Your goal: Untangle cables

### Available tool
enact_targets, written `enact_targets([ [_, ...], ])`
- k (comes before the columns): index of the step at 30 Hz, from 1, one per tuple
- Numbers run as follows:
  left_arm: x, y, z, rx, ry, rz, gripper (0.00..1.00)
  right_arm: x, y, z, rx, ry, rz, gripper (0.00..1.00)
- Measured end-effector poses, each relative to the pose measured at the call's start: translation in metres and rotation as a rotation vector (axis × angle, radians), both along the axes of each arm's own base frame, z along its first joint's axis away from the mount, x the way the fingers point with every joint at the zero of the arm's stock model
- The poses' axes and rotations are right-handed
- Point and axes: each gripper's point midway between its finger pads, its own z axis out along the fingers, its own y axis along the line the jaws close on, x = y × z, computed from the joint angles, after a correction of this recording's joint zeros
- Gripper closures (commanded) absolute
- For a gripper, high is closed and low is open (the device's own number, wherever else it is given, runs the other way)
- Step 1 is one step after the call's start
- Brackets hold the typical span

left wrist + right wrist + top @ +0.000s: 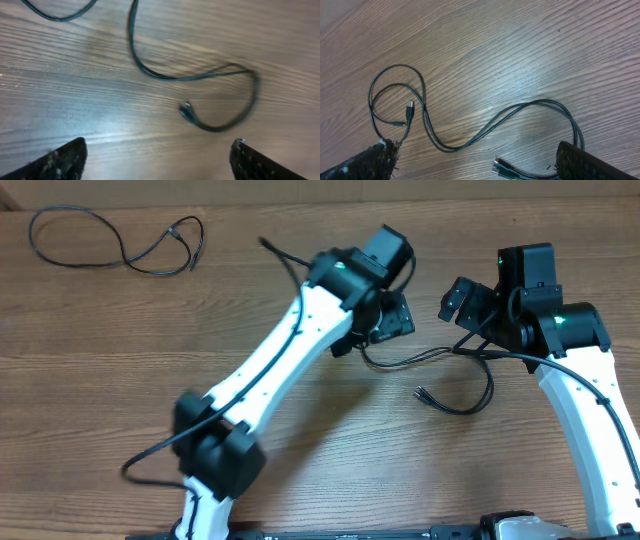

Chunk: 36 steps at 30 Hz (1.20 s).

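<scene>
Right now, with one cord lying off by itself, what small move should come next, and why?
Probably lower the open left end effector onto the loose plug end just ahead and draw it clear: two cables run side by side at centre, while one cable lies apart.

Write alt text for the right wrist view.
Thin black cables snake in loose loops across a wooden table, plug ends showing at left and bottom. The right gripper is open, its fingers at the lower corners.

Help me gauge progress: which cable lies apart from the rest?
The looped cable at the overhead view's top-left corner; the other cables cluster together right of centre.
</scene>
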Motion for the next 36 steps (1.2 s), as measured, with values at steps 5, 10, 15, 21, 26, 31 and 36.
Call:
enact_targets([
  [5, 0.004, -0.002, -0.062, 0.095, 0.090, -0.007, 0.25, 0.000, 0.000, 0.000, -0.001, 0.000, 0.000, 0.00],
  [10, 0.009, -0.005, -0.115, 0.148, 0.144, -0.001, 0.37, 0.000, 0.000, 0.000, 0.000, 0.000, 0.000, 0.00],
  [15, 0.020, -0.012, -0.134, 0.136, 0.125, 0.018, 0.44, 0.000, 0.000, 0.000, 0.000, 0.000, 0.000, 0.00],
  [21, 0.023, -0.015, -0.136, 0.124, 0.125, 0.075, 0.47, 0.000, 0.000, 0.000, 0.000, 0.000, 0.000, 0.00],
  [26, 0.021, -0.014, -0.149, 0.141, 0.150, 0.094, 0.58, 0.000, 0.000, 0.000, -0.001, 0.000, 0.000, 0.00],
  [31, 0.021, -0.014, -0.158, 0.148, 0.162, 0.108, 0.66, 0.000, 0.000, 0.000, 0.000, 0.000, 0.001, 0.00],
  [36, 0.021, -0.014, -0.158, 0.146, 0.161, 0.114, 0.84, 0.000, 0.000, 0.000, 0.000, 0.000, 0.000, 0.00],
])
